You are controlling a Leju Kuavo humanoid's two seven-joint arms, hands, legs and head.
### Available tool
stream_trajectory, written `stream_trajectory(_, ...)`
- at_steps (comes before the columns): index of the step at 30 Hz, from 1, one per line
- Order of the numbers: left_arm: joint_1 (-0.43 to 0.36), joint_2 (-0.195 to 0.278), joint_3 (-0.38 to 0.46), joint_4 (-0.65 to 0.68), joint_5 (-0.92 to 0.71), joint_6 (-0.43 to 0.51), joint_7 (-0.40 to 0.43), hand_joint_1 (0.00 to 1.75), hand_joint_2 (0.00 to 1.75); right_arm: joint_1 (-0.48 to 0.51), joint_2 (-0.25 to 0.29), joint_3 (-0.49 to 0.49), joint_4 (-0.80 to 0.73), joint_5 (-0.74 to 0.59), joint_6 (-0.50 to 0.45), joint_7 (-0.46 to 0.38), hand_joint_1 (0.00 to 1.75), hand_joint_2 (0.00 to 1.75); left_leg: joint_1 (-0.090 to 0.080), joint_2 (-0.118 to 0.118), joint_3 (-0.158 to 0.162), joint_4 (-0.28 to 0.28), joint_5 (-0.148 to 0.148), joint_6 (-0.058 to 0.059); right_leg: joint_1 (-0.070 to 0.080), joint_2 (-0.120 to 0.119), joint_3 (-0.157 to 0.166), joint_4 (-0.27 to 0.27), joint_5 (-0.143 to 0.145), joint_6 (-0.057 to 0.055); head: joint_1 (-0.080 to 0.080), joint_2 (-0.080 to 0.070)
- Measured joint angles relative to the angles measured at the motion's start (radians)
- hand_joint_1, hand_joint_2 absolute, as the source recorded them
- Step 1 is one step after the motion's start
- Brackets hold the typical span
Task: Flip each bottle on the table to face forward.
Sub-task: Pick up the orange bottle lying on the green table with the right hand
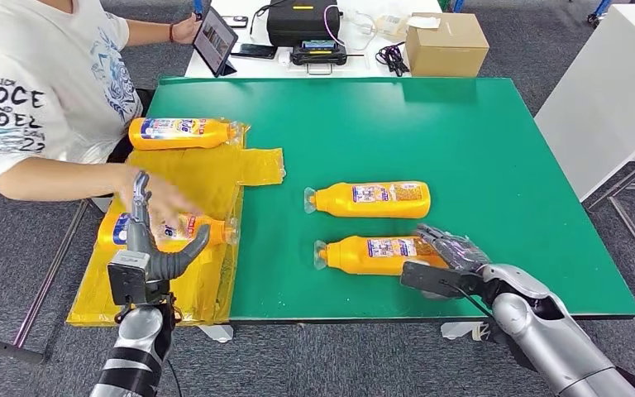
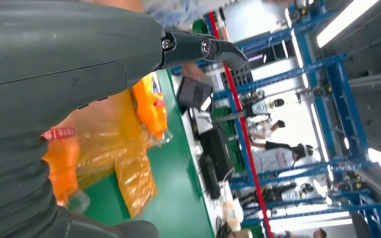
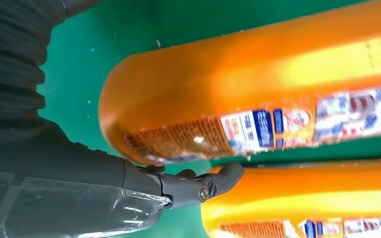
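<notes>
Right robot hand (image 1: 451, 248) touching near bottle (image 1: 376, 254) base (fingers spread).

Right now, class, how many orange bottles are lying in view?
4: two on the green table, far and near; two on the yellow plastic sheet, far and near.

A large orange bottle (image 3: 258, 84) is seen lying on its side across the green table (image 3: 129, 29), its rounded base toward nine o'clock and its printed label (image 3: 297, 124) stretched along its lower flank toward three o'clock. A second orange bottle (image 3: 317, 203) is laid beside it at five o'clock, a strip of green left between them. The right hand (image 3: 114, 198) is brought in from eight o'clock, a dark finger (image 3: 213, 181) extended into that gap, its tip short of the second bottle's base.
</notes>
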Motion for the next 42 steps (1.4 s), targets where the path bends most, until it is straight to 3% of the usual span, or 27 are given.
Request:
stream_trajectory(18, -0.021, -0.014, -0.031, 0.077, 0.004, -0.01, 0.0, 0.0, 1.75, 0.001, 0.053, 0.03, 0.101, 0.046, -0.105, 0.021, 0.0, 1.75, 0.0, 0.001, 0.001, 0.0, 0.0, 0.0, 0.0, 0.0, 0.0, 0.0, 0.0, 0.0, 0.0, 0.0)
stream_trajectory(19, -0.021, -0.014, -0.031, 0.079, 0.004, -0.012, 0.0, 0.0, 1.75, 0.001, 0.057, 0.03, 0.103, 0.05, -0.111, 0.022, 0.14, 1.75, 0.0, 0.001, 0.001, 0.0, 0.0, 0.0, 0.0, 0.0, 0.0, 0.0, 0.0, 0.0, 0.0, 0.0)
stream_trajectory(22, -0.023, -0.014, -0.031, 0.085, 0.004, -0.017, 0.0, 0.0, 1.75, 0.005, 0.07, 0.028, 0.111, 0.062, -0.128, 0.023, 1.31, 1.75, 0.0, 0.001, 0.001, 0.0, 0.0, 0.0, 0.0, 0.0, 0.0, 0.0, 0.0, 0.0, 0.0, 0.0)
stream_trajectory(23, -0.024, -0.015, -0.031, 0.087, 0.004, -0.019, 0.0, 0.0, 1.75, 0.008, 0.076, 0.027, 0.113, 0.064, -0.133, 0.021, 1.55, 1.75, 0.0, 0.001, 0.001, 0.0, 0.0, 0.0, 0.001, 0.0, 0.001, 0.0, 0.0, 0.0, 0.0, 0.0)
stream_trajectory(25, -0.025, -0.017, -0.031, 0.093, 0.004, -0.025, 0.0, 0.0, 1.75, 0.012, 0.088, 0.021, 0.119, 0.068, -0.14, 0.015, 1.55, 1.75, 0.0, 0.001, 0.001, 0.0, 0.0, 0.0, 0.001, 0.0, 0.001, 0.0, 0.0, 0.0, 0.0, 0.0)
stream_trajectory(29, -0.028, -0.021, -0.031, 0.101, 0.003, -0.028, 0.0, 0.0, 1.75, 0.014, 0.106, 0.012, 0.126, 0.071, -0.145, 0.009, 1.75, 1.75, 0.001, 0.002, 0.002, 0.0, 0.0, 0.0, 0.001, 0.001, 0.001, 0.0, 0.0, 0.0, 0.0, 0.0)
stream_trajectory(38, -0.03, -0.024, -0.031, 0.118, 0.0, -0.044, 0.0, 0.0, 1.75, 0.047, 0.149, -0.029, 0.131, 0.092, -0.191, -0.027, 1.75, 1.75, 0.001, 0.001, 0.003, 0.0, 0.0, 0.0, 0.001, 0.001, 0.002, 0.0, 0.0, 0.0, 0.0, 0.0)
stream_trajectory(42, -0.025, -0.031, -0.029, 0.124, 0.005, -0.075, 0.001, 0.0, 1.75, 0.105, 0.212, -0.086, 0.105, 0.127, -0.289, -0.076, 1.75, 1.75, 0.001, 0.001, 0.002, 0.0, 0.0, 0.0, 0.001, 0.0, 0.002, 0.0, 0.0, 0.0, 0.0, 0.0)
